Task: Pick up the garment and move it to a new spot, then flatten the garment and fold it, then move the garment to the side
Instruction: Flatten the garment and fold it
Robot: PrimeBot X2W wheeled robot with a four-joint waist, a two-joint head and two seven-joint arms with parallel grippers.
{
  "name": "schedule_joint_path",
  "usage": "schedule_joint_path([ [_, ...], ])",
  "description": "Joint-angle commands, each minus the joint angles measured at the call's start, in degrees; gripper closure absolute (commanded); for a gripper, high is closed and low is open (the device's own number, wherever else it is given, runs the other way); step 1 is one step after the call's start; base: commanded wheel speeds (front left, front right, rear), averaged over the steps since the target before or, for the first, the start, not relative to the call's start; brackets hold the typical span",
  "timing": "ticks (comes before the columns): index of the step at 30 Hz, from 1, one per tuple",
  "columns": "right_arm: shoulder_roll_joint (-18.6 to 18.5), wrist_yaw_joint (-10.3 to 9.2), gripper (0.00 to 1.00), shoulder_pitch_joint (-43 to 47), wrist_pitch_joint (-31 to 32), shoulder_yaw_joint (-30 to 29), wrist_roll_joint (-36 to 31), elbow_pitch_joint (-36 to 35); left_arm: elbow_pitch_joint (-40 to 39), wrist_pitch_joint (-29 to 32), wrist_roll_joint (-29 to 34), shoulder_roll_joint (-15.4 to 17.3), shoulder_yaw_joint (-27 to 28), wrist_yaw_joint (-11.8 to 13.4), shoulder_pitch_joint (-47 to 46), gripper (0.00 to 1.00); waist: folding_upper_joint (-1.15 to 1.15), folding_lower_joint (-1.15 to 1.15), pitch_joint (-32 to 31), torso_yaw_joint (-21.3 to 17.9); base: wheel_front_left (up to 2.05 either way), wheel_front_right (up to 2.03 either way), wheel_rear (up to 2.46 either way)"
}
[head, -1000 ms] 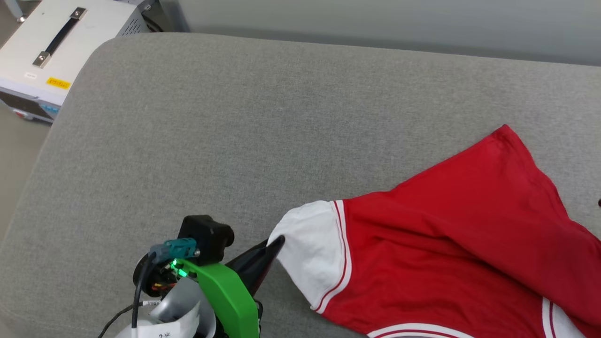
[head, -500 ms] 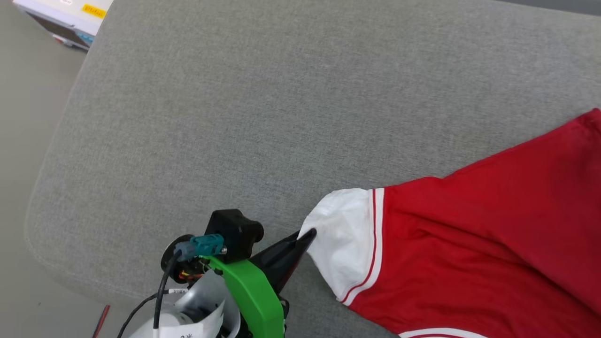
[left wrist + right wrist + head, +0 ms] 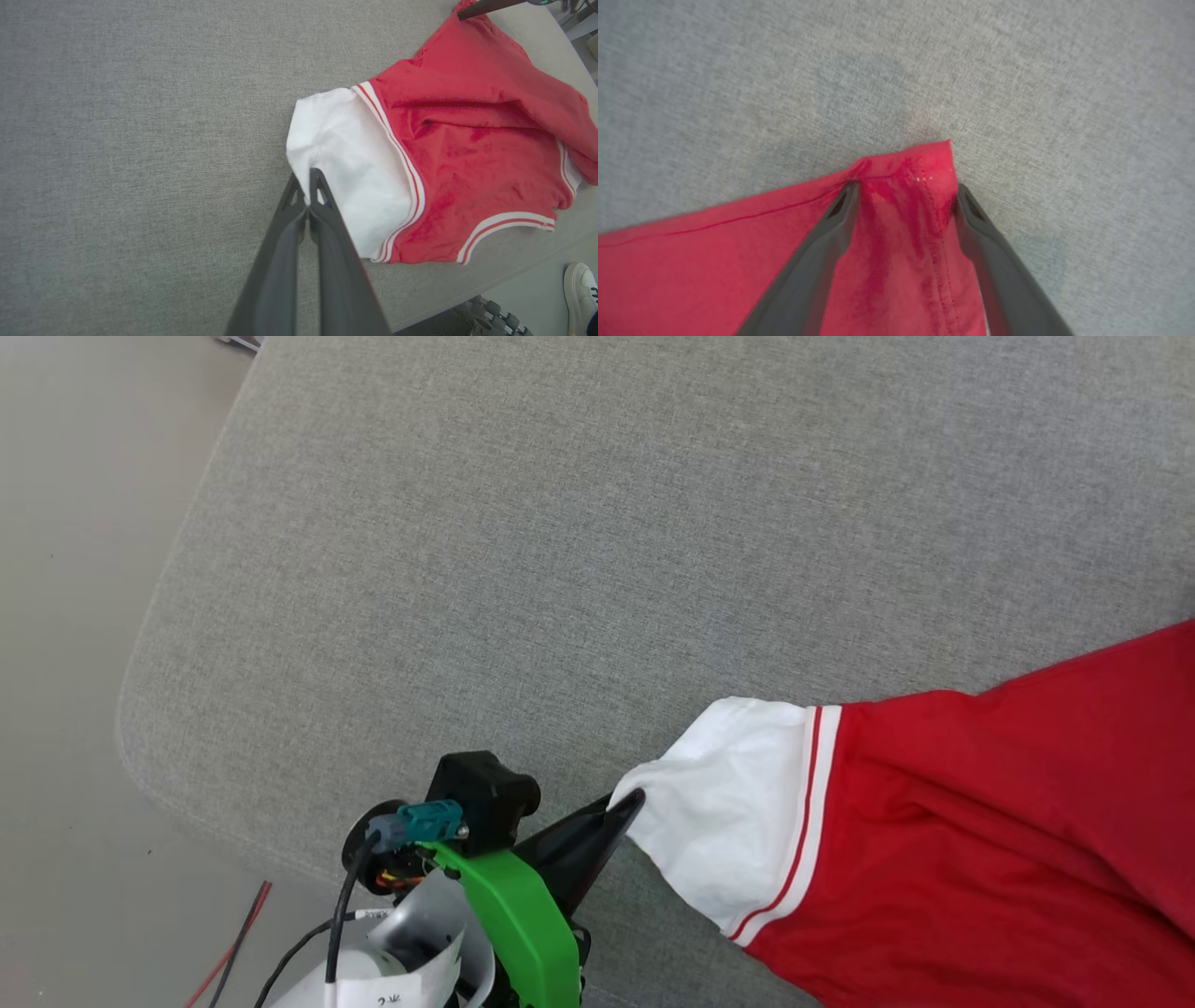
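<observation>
1 shirt point(image 3: 980, 859), 1 cushion point(image 3: 560, 569), 1 shoe point(image 3: 577, 289) — plus left gripper point(image 3: 627, 800) and right gripper point(image 3: 906, 187), so 2 grippers.

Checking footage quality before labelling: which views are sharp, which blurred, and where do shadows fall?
Head view: even, soft light, the garment crisp, no glare. Left wrist view: the left hand goes soft toward the lens, cloth beyond it sharp. Right wrist view: soft throughout, weave smeared; a faint shadow on the grey cushion past the right hand.
</observation>
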Motion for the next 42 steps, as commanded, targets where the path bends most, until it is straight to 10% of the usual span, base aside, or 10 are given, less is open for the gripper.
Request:
schedule_joint_path([
  [1, 1.0, -0.05, 0.51, 2.3, -0.1, 1.4, 0.6, 1.7, 0.1, -0.5, 0.1, -0.5, 0.0, -0.2, -1.3, 1.00, 0.00, 0.00, 0.3, 0.2, 0.00, 0.00, 0.00],
  [2, 1.0, -0.05, 1.00, 2.5, -0.3, 1.7, 0.8, 1.9, 0.3, -0.6, 0.0, -0.5, 0.0, -0.2, -1.3, 1.00, 0.00, 0.00, 0.2, 0.2, 0.00, 0.00, 0.00],
  [23, 3.2, -0.05, 1.00, -2.4, -20.6, 3.2, 5.8, 5.2, 0.2, -2.5, 0.5, 4.2, 7.0, 3.5, -1.4, 1.00, 0.00, 0.00, -12.1, -7.8, 0.00, 0.00, 0.00],
  [42, 2.1, -0.05, 1.00, -4.8, -29.3, 3.9, 10.7, -7.7, -3.8, -2.5, 3.7, 9.5, 18.7, 7.1, -14.9, 1.00, 0.00, 0.00, -21.3, -19.1, 0.00, 0.00, 0.00],
])
